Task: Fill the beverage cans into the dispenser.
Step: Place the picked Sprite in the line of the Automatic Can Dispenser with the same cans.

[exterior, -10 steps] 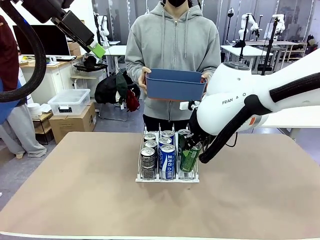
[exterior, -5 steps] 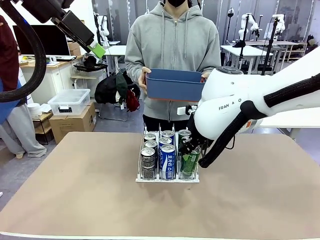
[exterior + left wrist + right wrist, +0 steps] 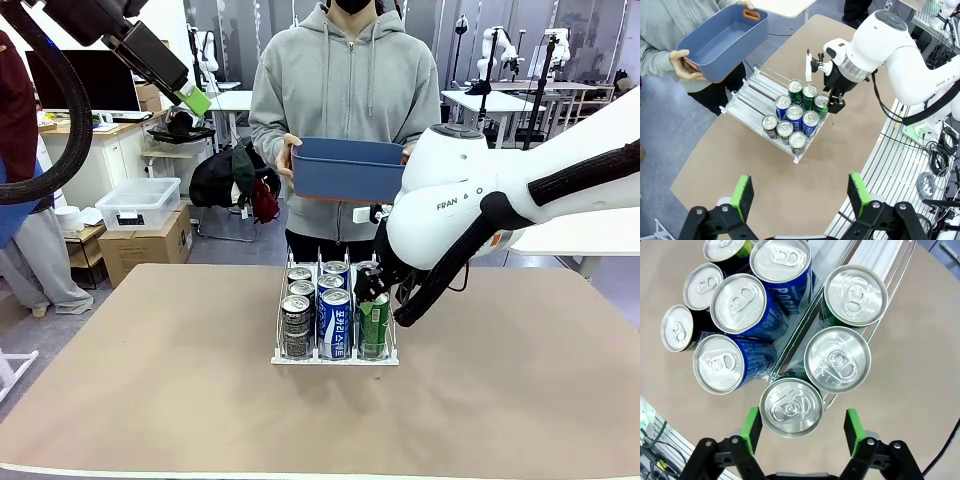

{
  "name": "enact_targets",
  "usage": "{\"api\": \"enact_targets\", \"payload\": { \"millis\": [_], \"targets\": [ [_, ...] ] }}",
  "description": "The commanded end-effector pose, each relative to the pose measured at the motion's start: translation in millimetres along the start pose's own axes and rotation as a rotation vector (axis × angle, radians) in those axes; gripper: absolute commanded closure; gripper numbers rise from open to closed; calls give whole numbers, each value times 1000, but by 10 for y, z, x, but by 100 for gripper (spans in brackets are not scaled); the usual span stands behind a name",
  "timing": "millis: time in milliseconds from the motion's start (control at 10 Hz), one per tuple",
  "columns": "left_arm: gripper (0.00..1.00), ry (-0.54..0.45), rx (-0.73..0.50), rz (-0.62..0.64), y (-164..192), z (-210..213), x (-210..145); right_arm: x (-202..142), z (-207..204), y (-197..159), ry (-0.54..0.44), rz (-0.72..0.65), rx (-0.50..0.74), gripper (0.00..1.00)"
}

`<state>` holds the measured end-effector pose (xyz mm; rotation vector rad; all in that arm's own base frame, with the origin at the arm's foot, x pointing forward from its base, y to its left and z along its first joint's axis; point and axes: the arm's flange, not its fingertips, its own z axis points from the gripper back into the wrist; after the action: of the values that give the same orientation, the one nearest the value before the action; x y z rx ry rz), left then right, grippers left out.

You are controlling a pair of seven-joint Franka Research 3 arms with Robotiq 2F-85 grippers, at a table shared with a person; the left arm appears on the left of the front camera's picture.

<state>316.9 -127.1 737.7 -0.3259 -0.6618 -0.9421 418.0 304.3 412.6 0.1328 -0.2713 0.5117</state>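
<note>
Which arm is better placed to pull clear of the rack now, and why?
The right: its open right gripper sits directly over the front green can in the dispenser. The left gripper hangs high, far away.

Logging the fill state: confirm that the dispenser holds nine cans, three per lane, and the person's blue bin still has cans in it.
Wrong on the bin. The left wrist view shows the blue bin empty in the person's hands. The rest stands: nine cans in the dispenser, three per lane.
</note>
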Motion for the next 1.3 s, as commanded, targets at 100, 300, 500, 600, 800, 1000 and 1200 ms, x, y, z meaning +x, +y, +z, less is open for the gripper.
{"api": "enact_targets", "payload": {
  "millis": [100, 300, 500, 600, 800, 1000, 1200],
  "targets": [
    [0, 3, -3, 1, 6, 0, -14, -145, 300, -5, -31, -15, 11, 0],
    [0, 3, -3, 1, 6, 0, -14, -257, 494, 10, -84, 11, 30, 0],
    [0, 3, -3, 1, 6, 0, -14, -89, 452, 48, -64, -8, -3, 0],
    [0, 3, -3, 1, 6, 0, -14, -89, 452, 48, -64, -8, -3, 0],
    [0, 3, -3, 1, 6, 0, -14, -89, 452, 48, -64, -8, -3, 0],
    [0, 3, -3, 1, 6, 0, -14, -89, 452, 48, -64, -8, -3, 0],
    [0, 3, -3, 1, 6, 0, -14, -89, 452, 48, -64, -8, -3, 0]
  ]
}}
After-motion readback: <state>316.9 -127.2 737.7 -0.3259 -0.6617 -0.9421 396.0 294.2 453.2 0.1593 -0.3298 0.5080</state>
